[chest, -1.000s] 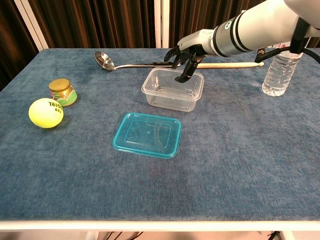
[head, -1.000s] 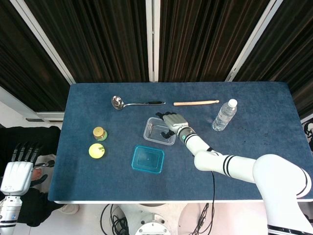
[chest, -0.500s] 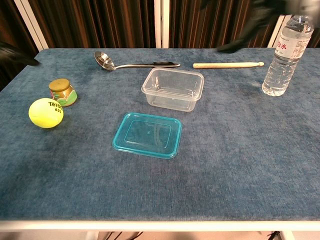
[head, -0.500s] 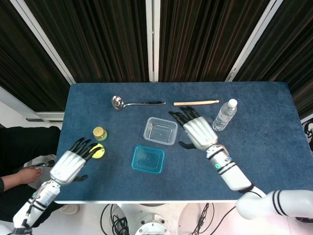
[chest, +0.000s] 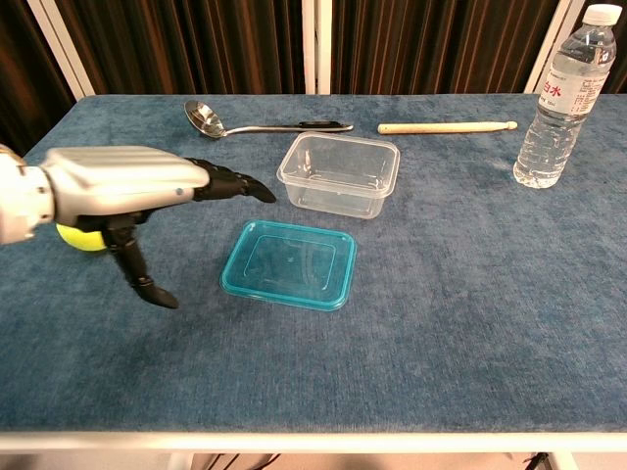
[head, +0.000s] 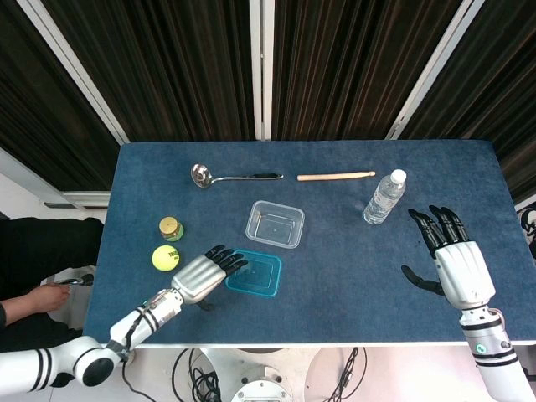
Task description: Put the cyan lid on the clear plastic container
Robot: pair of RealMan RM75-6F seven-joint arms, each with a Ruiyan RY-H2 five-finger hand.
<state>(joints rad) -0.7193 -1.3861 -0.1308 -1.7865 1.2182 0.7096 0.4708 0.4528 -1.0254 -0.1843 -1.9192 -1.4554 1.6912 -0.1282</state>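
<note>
One left hand [chest: 127, 191] is seen nearest, fingers spread and empty, held just left of the one cyan lid [chest: 290, 263], fingertips over its left edge in the head view. The lid, a flat rounded rectangle of translucent plastic, lies on the blue felt-like table [chest: 470, 323]. One right hand [head: 452, 261] is spread wide, empty, well apart. Beyond the lid stands one clear plastic container [chest: 340, 173], uncovered.

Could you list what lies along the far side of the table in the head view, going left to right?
Ladle → wooden stick → water bottle.
</note>
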